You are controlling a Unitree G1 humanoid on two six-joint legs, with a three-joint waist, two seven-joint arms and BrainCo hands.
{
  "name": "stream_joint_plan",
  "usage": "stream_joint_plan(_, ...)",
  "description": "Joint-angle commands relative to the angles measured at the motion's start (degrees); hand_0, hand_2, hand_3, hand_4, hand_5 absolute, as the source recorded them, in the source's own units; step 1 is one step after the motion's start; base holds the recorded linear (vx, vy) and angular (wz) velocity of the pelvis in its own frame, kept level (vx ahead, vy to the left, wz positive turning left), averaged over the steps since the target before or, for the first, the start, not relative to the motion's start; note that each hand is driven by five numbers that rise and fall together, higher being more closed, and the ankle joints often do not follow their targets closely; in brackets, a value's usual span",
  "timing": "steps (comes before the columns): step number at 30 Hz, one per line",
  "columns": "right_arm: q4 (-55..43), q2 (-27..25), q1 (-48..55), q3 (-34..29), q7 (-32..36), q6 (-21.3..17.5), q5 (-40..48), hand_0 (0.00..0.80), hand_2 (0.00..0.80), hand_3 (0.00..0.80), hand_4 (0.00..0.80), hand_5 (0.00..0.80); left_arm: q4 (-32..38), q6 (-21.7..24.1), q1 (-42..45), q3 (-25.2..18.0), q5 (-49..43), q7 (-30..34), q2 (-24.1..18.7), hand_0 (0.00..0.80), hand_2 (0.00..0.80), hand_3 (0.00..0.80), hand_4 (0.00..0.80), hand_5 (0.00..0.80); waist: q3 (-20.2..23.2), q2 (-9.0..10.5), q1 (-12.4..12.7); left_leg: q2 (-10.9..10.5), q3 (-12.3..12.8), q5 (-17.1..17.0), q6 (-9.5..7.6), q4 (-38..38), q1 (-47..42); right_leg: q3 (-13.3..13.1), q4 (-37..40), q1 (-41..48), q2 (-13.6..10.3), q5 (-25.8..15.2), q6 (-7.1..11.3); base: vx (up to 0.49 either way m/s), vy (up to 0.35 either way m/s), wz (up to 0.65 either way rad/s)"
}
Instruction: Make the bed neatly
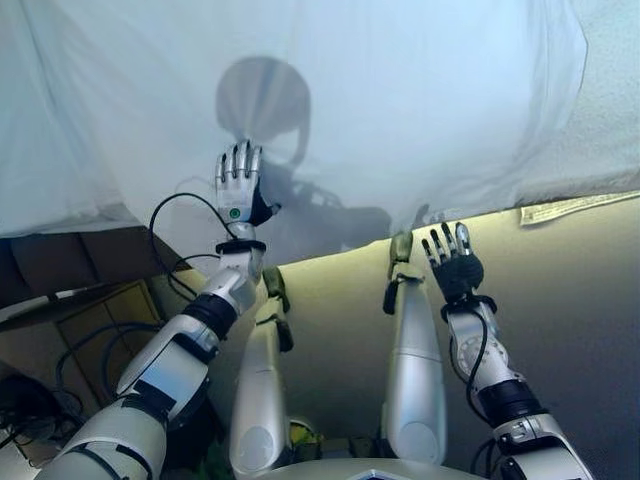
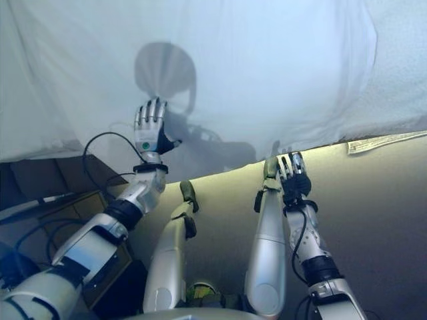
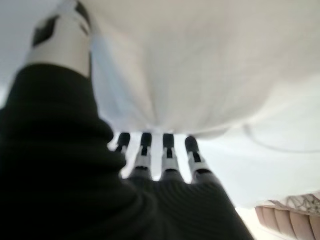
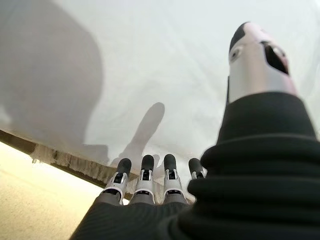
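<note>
- Both hands are empty as I read them: my left hand lies with its fingers straight against the white sheet, and my right hand has its fingers spread apart, just short of the sheet's hanging edge.
- From the head cameras, the sheet fills the far part of the scene, draped over the bed and falling toward me. Its lower hem runs along above the beige floor.
- At the far right a textured white mattress shows beside the sheet, with a small label at its lower edge.
- On the left, below the sheet's edge, I see dark brown boxes or furniture. I cannot tell which from here.
- My left wrist camera shows the cloth bulging in a soft fold just past the fingertips. Whether those tips press into it or only brush it is hard to say, since the view is blurred.
- My right wrist camera shows the fringed hem just ahead of the straight fingers.
- Handling, as I judge it: the sheet looks thin, light and limp, so it will slide and bunch rather than hold shape.
- I would take it by the hem, pinching a fold at two well-separated points so it pulls evenly.
</note>
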State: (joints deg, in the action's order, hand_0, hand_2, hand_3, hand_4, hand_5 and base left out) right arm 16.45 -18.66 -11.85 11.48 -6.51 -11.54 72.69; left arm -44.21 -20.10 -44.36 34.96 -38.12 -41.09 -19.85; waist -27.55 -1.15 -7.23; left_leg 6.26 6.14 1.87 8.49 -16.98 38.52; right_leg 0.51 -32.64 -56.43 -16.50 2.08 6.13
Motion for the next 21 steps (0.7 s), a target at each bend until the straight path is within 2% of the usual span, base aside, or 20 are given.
stream_joint_plan(1,-4.4,2.0,-0.3,0.3,-0.5,-3.9,0.6,0.000,0.000,0.000,0.000,0.000,-3.9,-3.9,-0.4,2.2,-1.4,5.7,-1.1,0.439,0.439,0.439,0.439,0.439,-2.2,4.55,-0.3,0.6,-3.3,-2.5,-2.23,-6.5,9.0,4.5,16.5,4.2,-3.1,-15.4,6.50,0.004,0.006,-0.11)
stream_joint_plan(2,-4.4,1.9,-0.4,0.5,-0.3,-4.0,0.6,0.000,0.000,0.000,0.000,0.000,-4.3,-4.2,-0.7,2.4,-1.0,5.8,-1.1,0.800,0.800,0.800,0.800,0.800,-2.2,4.58,-0.3,0.8,-3.3,-2.5,-2.21,-6.6,9.2,4.5,16.6,4.2,-3.1,-15.5,6.49,0.005,0.019,-0.11)
stream_joint_plan(4,-4.2,1.9,-0.6,0.8,0.2,-4.5,0.3,0.000,0.000,0.000,0.000,0.000,-5.2,-4.2,-1.2,2.5,-0.4,5.6,-1.3,0.800,0.800,0.800,0.800,0.800,-2.2,4.61,-0.4,1.0,-3.2,-2.7,-2.22,-6.8,9.7,4.6,16.7,4.0,-3.2,-15.5,6.47,0.049,0.022,-0.09)
stream_joint_plan(5,-4.1,1.7,-0.4,0.9,0.4,-4.5,0.3,0.000,0.000,0.000,0.000,0.000,-5.6,-4.0,-1.0,2.5,-0.2,5.3,-1.2,0.800,0.800,0.800,0.800,0.800,-2.2,4.35,0.0,1.5,-3.6,-1.0,-1.89,-7.3,8.7,4.4,16.0,5.0,-2.9,-13.8,7.13,0.089,0.034,-0.07)
stream_joint_plan(10,-4.3,0.9,-0.9,1.2,0.3,-4.0,0.6,0.000,0.000,0.000,0.000,0.000,-5.9,-2.7,-1.5,3.0,1.5,4.5,-1.9,0.800,0.800,0.800,0.800,0.800,-2.2,3.70,0.2,1.6,-3.7,-0.9,-2.07,-8.2,9.4,4.4,15.4,4.6,-3.4,-13.5,7.12,0.002,0.019,-0.02)
stream_joint_plan(11,-4.8,0.7,-1.1,1.2,0.0,-3.9,0.7,0.000,0.000,0.000,0.000,0.000,-5.7,-2.4,-1.8,3.0,1.6,4.5,-2.1,0.800,0.800,0.800,0.800,0.800,-2.2,3.83,-0.1,1.1,-3.4,-2.7,-2.39,-7.9,10.6,4.6,16.0,3.5,-4.0,-15.2,6.47,-0.075,0.015,0.00)
stream_joint_plan(12,-5.0,0.7,-1.0,1.4,-0.4,-4.0,0.7,0.000,0.000,0.000,0.000,0.000,-5.7,-2.2,-1.8,3.0,1.9,4.5,-2.2,0.800,0.800,0.800,0.800,0.800,-2.2,3.85,0.0,1.1,-3.4,-2.7,-2.40,-7.9,10.5,4.8,16.1,3.7,-4.1,-15.2,6.46,0.000,0.000,0.00)
stream_joint_plan(13,-5.0,0.7,-0.6,1.6,-0.4,-4.0,0.9,0.000,0.000,0.000,0.000,0.000,-5.6,-1.9,-1.3,3.0,2.0,4.6,-2.3,0.800,0.800,0.800,0.800,0.800,-2.2,3.61,0.4,1.5,-3.8,-1.0,-2.07,-8.4,9.3,4.6,15.4,4.8,-3.8,-13.5,7.13,0.091,0.010,-0.01)
stream_joint_plan(14,-4.9,0.7,-0.6,1.6,-0.4,-4.1,0.9,0.000,0.000,0.000,0.000,0.000,-5.7,-1.5,-1.3,2.9,2.0,4.6,-2.4,0.800,0.800,0.800,0.800,0.800,-2.2,3.62,0.4,1.5,-3.8,-1.2,-2.11,-8.4,9.3,4.7,15.4,4.9,-3.9,-13.6,7.11,0.000,0.000,0.00)
stream_joint_plan(15,-5.1,0.6,-0.8,1.3,-0.6,-4.0,1.0,0.000,0.000,0.000,0.000,0.000,-5.7,-1.2,-1.5,2.8,2.0,4.6,-2.5,0.800,0.800,0.800,0.800,0.800,-2.2,3.86,0.1,1.2,-3.4,-2.8,-2.47,-8.2,10.4,5.0,16.0,4.1,-4.3,-15.0,6.44,-0.089,-0.003,-0.01)
stream_joint_plan(18,-5.1,0.6,-0.1,1.1,-0.4,-4.1,1.5,0.000,0.000,0.000,0.000,0.000,-5.7,0.0,-0.8,2.4,2.2,4.4,-2.5,0.800,0.800,0.800,0.800,0.800,-2.2,4.04,0.2,1.4,-3.1,-2.7,-2.55,-8.0,9.3,5.3,16.2,5.3,-4.4,-14.8,6.46,0.001,-0.003,0.02)
stream_joint_plan(19,-4.9,0.6,0.2,1.2,-0.3,-4.1,1.5,0.000,0.000,0.000,0.000,0.000,-5.8,0.2,-0.4,2.4,2.4,4.4,-2.5,0.800,0.800,0.800,0.800,0.800,-2.2,3.87,0.5,1.8,-3.4,-1.1,-2.22,-8.3,8.0,5.1,15.6,6.5,-4.1,-13.3,7.11,0.098,-0.002,0.05)
stream_joint_plan(21,-4.7,0.8,1.2,1.0,0.4,-4.3,1.8,0.000,0.000,0.000,0.000,0.000,-6.0,2.0,0.5,1.9,3.4,3.4,-2.6,0.800,0.800,0.800,0.800,0.800,-2.2,3.88,0.5,1.8,-3.0,-0.7,-2.26,-8.3,6.4,5.4,15.7,8.0,-4.3,-13.2,7.10,0.073,0.002,0.00)
